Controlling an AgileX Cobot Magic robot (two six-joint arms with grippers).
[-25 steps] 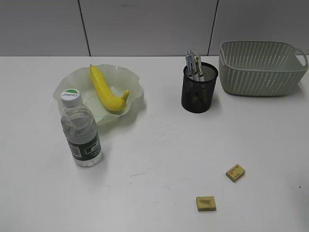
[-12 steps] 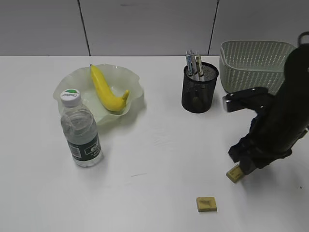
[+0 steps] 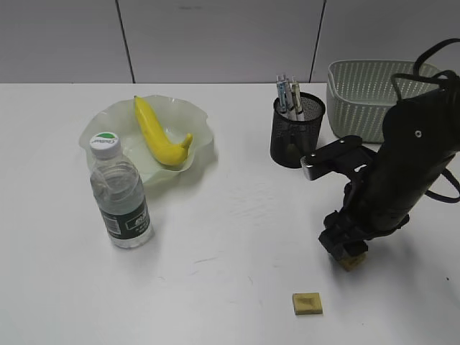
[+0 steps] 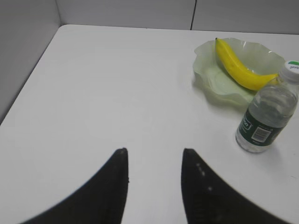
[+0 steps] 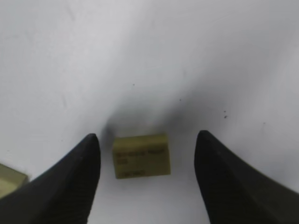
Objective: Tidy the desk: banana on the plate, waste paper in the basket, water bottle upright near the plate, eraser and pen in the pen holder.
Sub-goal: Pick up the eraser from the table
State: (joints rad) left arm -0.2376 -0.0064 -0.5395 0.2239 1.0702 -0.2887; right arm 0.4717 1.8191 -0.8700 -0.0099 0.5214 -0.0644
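Observation:
My right gripper (image 3: 347,251) is open and low over a yellowish eraser (image 3: 353,262). In the right wrist view the eraser (image 5: 141,156) lies on the desk between the two fingers (image 5: 145,154), apart from both. A second eraser (image 3: 307,303) lies nearer the front; its corner shows in the right wrist view (image 5: 9,179). The banana (image 3: 159,133) lies on the pale-green plate (image 3: 100,122). The water bottle (image 3: 120,198) stands upright beside the plate. The black mesh pen holder (image 3: 296,133) holds pens. My left gripper (image 4: 154,156) is open and empty over bare desk (image 4: 117,88). No waste paper is in view.
The grey-green basket (image 3: 363,100) stands at the back right, behind my right arm. The left wrist view shows the plate (image 4: 205,70), banana (image 4: 236,65) and bottle (image 4: 266,116) to its right, and the desk's left edge.
My right arm has come into view from the right, moved left and lowered over the right-hand eraser. Nothing on the desk has shifted.

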